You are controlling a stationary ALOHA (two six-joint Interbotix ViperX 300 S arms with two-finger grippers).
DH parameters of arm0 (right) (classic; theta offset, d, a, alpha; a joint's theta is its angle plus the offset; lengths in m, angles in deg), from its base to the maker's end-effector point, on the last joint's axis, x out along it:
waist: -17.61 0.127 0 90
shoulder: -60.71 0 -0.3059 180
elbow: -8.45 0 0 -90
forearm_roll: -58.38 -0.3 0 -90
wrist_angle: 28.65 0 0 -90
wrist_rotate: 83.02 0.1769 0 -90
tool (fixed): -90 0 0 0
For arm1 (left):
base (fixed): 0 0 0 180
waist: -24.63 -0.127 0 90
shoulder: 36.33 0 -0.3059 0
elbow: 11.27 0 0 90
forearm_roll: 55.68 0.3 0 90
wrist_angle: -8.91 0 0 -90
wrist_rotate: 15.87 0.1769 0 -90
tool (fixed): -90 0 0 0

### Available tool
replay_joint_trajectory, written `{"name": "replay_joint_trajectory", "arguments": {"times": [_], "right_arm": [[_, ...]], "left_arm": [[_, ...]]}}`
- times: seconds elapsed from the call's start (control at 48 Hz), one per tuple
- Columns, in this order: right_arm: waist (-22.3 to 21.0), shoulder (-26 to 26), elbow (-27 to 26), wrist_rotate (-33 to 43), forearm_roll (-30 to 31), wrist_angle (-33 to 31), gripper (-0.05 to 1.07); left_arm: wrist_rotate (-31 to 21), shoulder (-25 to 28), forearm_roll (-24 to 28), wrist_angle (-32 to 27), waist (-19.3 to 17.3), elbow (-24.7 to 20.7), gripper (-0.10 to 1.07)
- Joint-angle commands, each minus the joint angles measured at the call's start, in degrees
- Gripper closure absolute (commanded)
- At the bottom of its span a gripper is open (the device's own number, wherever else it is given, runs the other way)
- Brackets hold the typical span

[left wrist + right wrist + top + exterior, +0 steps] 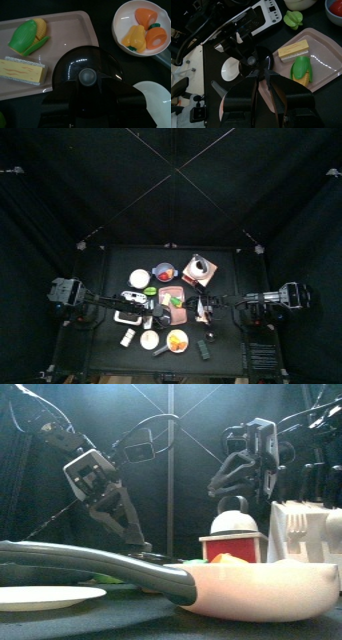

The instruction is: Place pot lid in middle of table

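**Lid Not in Its Spot Yet**

On the left, the left claw [87,102] hung right over the pot lid [87,75]. Its jaws were part shut and held the lid's knob. The grab was done, but the lid was not set down yet.

Next came the pink tray [73,30], with a toy corn [30,35] and a yellow cake slice [23,70] on it. The dark lid hung from the left claw, partly over the tray's edge and partly off it. It was near the middle of the table [227,268], but it was held up above the tray, so I think the rest of the job was still to be done: move it, set it down.

Just beside the lid sat a white pan [123,25] full of orange toy veggies. The tray and pan crowded the lid on both sides, leaving little bare space.

On the right, the right claw [264,97] hung near the tray. Its jaws looked open and empty.
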Motion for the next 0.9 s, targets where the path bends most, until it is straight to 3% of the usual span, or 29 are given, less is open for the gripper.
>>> {"name": "replay_joint_trajectory", "arguments": {"times": [0.0,0.354,0.875], "right_arm": [[-0.18,0.44,-0.79,-0.18,0.09,0.18,0.41],[-0.26,0.35,-1.05,-0.18,0.26,0.18,0.41],[-0.26,0.35,-1.05,-0.26,0.44,0.18,0.41]], "left_arm": [[-0.09,-0.70,-0.97,0.09,0.26,-0.18,0.34],[-0.09,-0.97,-1.76,0.09,0.26,0.35,0.32],[-0.09,-1.05,-2.02,0.18,0.26,0.09,0.09]]}}
